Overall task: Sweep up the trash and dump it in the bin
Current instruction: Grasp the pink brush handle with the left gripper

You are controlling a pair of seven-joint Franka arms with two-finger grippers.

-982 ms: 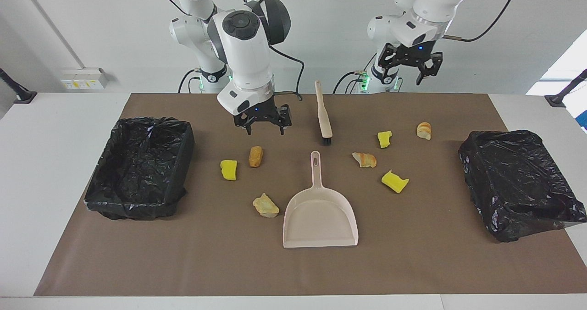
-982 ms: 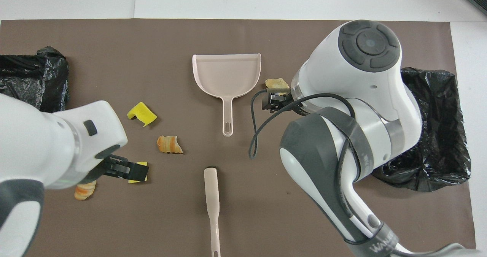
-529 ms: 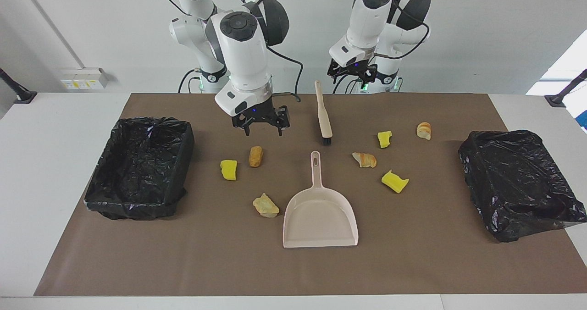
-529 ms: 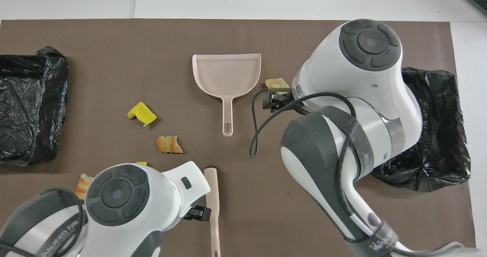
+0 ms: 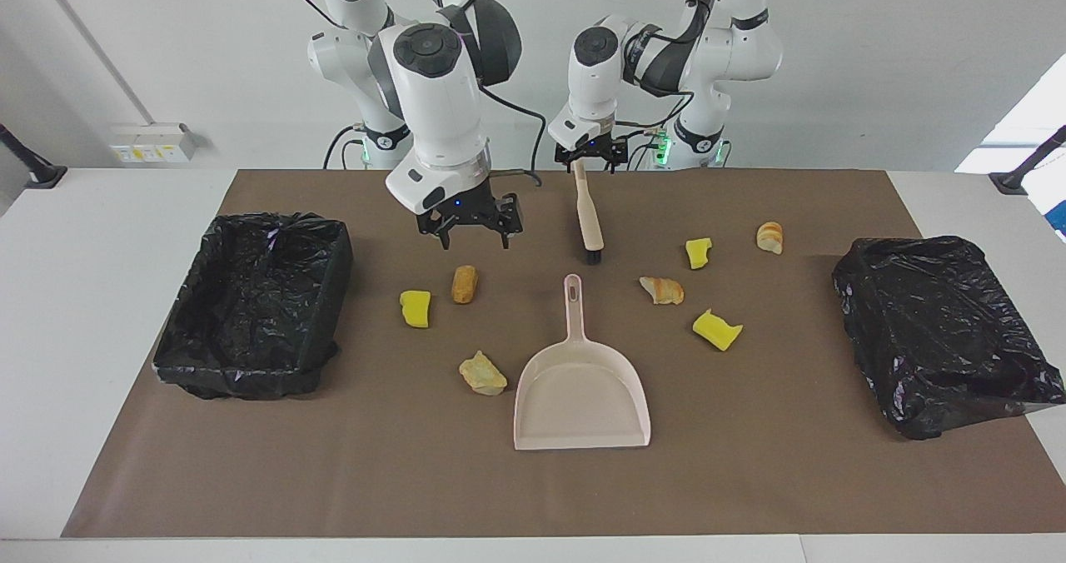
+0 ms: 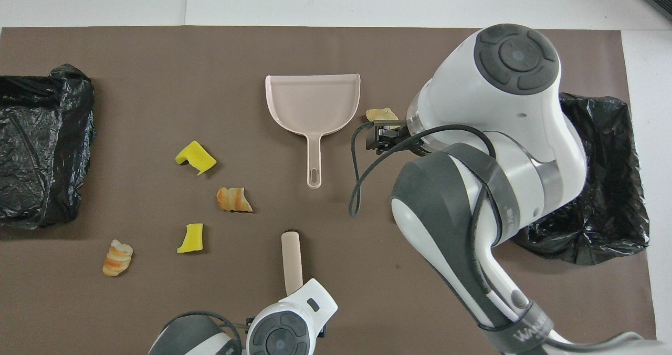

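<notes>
Seven bits of trash lie scattered on the brown mat [image 5: 749, 463] of the tabletop: a yellow chunk [image 5: 415, 308], a brown roll [image 5: 464, 284] and a tan piece [image 5: 483, 374] toward the right arm's end, the others [image 5: 662, 290] toward the left arm's end. Between them lie the dustpan [image 5: 581, 392] and, nearer the robots, the brush [image 5: 588, 213]. One black-lined bin [image 5: 254, 305] sits at each end. Right pincer [image 5: 470, 234] hangs over the brown roll, fingers apart. Left pincer [image 5: 590, 161] sits at the brush handle's tip, fingers apart.
</notes>
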